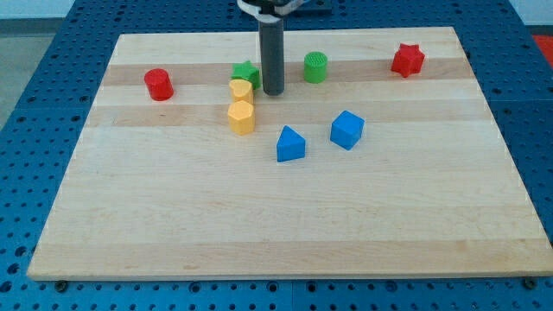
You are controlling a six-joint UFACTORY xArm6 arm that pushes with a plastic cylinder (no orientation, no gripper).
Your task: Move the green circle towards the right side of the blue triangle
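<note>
1. Board (285, 216) is pale wood planks with visible grain; the blocks look like matte plastic.
2. Green circle (315, 66), a ribbed little cylinder, sits above and slightly right of the blue triangle (290, 144), well apart.
3. Blue cube (346, 130) is just right of that triangle.
4. My tip (273, 92) comes straight down on a smooth dark rod, above the triangle, left of the circle, not touching. No fingers on this rig, so nothing's held.
5. Green star (247, 72) and two yellow blocks (242, 108) sit up-left of the triangle.

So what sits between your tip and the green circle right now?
Nothing: the camera view shows only bare board between my tip and the green circle, which sits toward the view's right and slightly higher. The blue triangle lies below both.
</note>
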